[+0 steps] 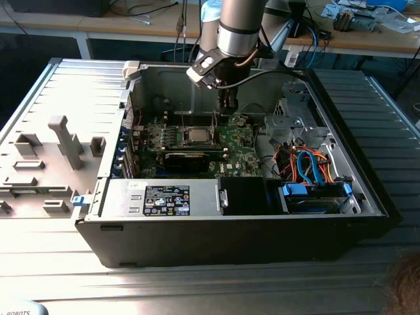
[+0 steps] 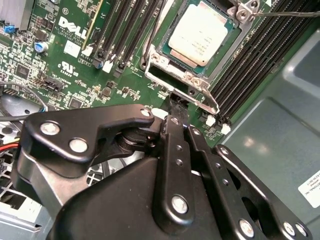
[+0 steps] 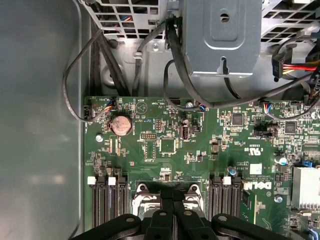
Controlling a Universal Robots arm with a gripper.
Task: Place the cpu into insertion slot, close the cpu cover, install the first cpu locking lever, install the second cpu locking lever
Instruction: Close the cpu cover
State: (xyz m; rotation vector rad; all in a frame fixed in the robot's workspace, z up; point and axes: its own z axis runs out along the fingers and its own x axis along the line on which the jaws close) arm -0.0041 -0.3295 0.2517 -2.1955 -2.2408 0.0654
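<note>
The ribbed metal worktop [image 1: 197,282] carries an open black computer case [image 1: 230,233]. A grey parts holder with pockets lies on the exterior view's left.

The robot arm [image 1: 239,26] reaches down into the case from the far side, over the green circuit board [image 3: 200,150].

The end effector [image 2: 179,107] hangs low over the board. Its black fingers [image 2: 172,145] are drawn together with nothing between them. In the first wrist view the end effector [image 3: 174,192] sits directly over the socket area, between the rows of black memory slots [image 3: 107,200]. In the second wrist view its tip is just beside the near edge of the socket's silver frame; contact cannot be confirmed.

The insertion slot [image 2: 161,54] is set in the board near the middle of the case. The cpu cover [image 2: 195,85] shows as a silver frame plate along the slot's edge; whether it lies fully flat cannot be told.

The cpu [image 2: 200,32] lies seated in the slot, dull silver top upward and uncovered at the centre.

A thin metal rod [image 2: 285,14] runs off from the slot's far corner.
</note>
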